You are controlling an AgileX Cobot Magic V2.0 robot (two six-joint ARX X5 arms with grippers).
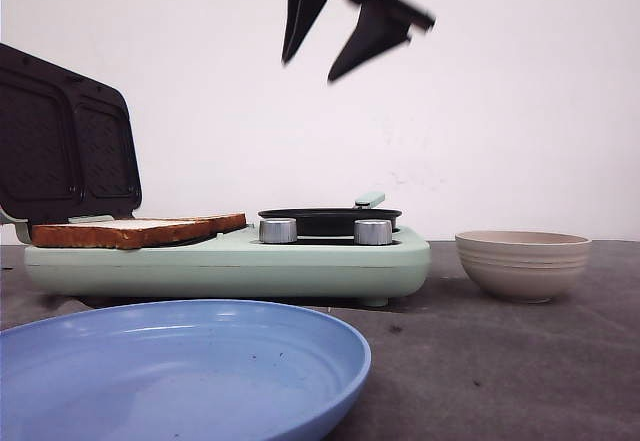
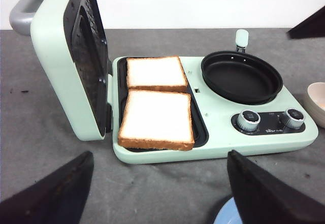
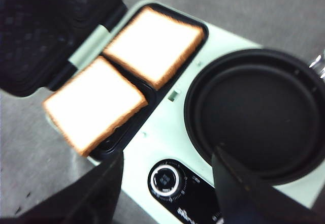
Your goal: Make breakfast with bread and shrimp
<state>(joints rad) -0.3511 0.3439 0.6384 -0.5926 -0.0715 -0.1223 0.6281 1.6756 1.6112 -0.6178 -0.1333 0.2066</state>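
Two slices of bread (image 2: 156, 72) (image 2: 157, 117) lie side by side on the open sandwich plate of a mint-green breakfast maker (image 2: 213, 145). The near slice overhangs the front edge. They also show in the right wrist view (image 3: 152, 43) (image 3: 94, 102) and edge-on in the front view (image 1: 130, 229). My right gripper (image 1: 310, 69) hangs open and empty high above the maker, over its knobs and the black pan (image 3: 259, 115) (image 3: 168, 153). My left gripper (image 2: 158, 158) is open and empty, in front of the maker, over the grey cloth. No shrimp is in view.
The maker's lid (image 1: 65, 141) stands open at the left. A beige bowl (image 1: 522, 261) stands right of the maker, its contents hidden. A blue plate (image 1: 180, 371) lies in front. Two silver knobs (image 1: 277, 230) (image 1: 373, 232) sit before the pan (image 1: 328, 219).
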